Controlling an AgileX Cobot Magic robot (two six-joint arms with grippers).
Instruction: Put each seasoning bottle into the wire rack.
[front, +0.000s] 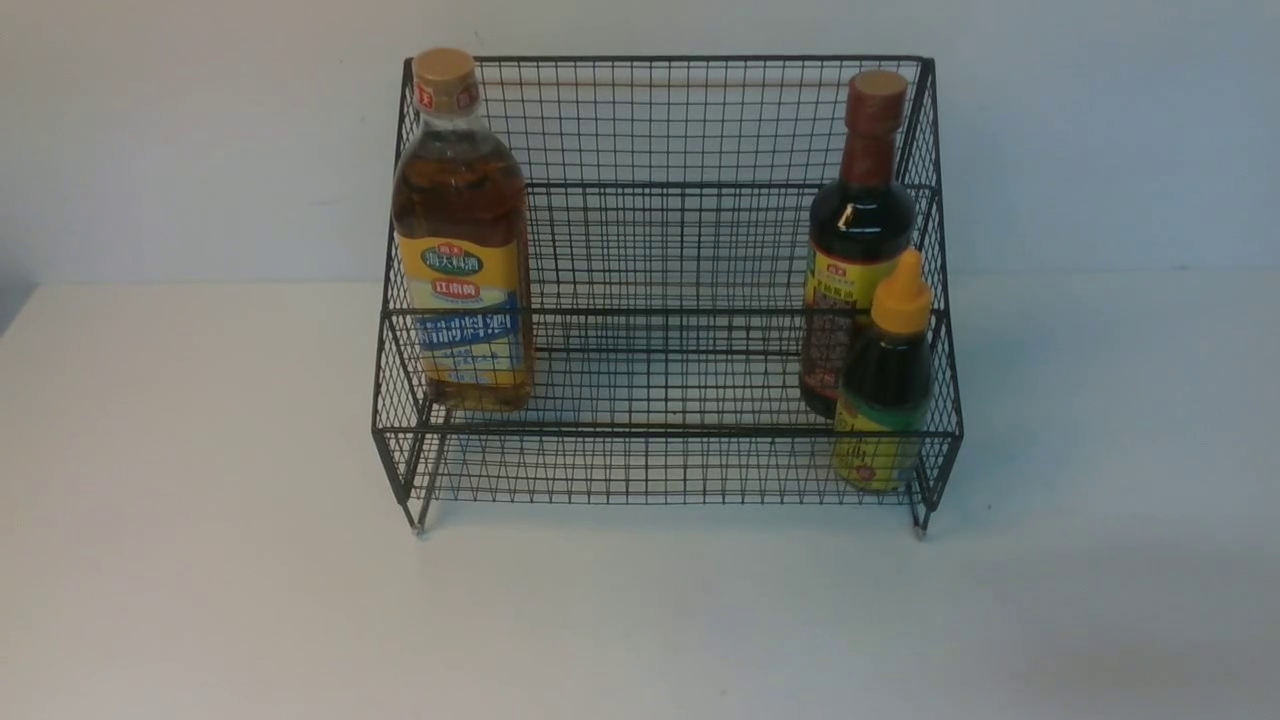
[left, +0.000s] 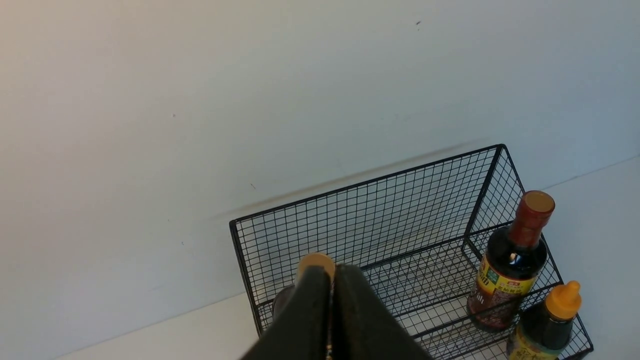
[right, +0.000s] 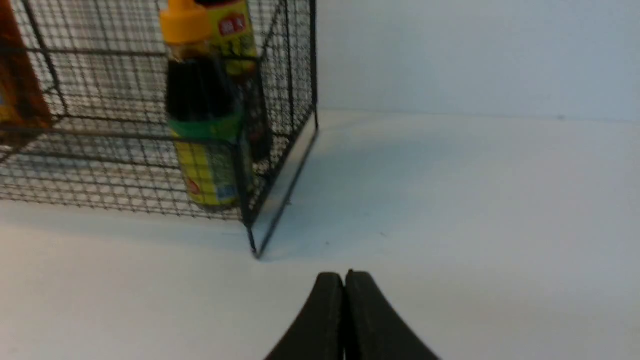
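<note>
The black wire rack (front: 660, 250) stands on the white table against the wall. The large amber bottle (front: 462, 235) stands upright at its left end. The slim dark bottle (front: 858, 230) stands at the right end, with the small yellow-capped bottle (front: 888, 380) in front of it on the lower tier. Neither gripper shows in the front view. My left gripper (left: 332, 272) is shut and empty, above and in front of the amber bottle's cap (left: 316, 261). My right gripper (right: 344, 276) is shut and empty, over bare table off the rack's corner (right: 252, 240), with the small bottle (right: 202, 105) behind the mesh.
The white wall (front: 1100, 130) rises right behind the rack. The rack's small feet (front: 418, 528) rest on the table. The slim bottle (left: 510, 265) and the small bottle (left: 547, 322) also show in the left wrist view.
</note>
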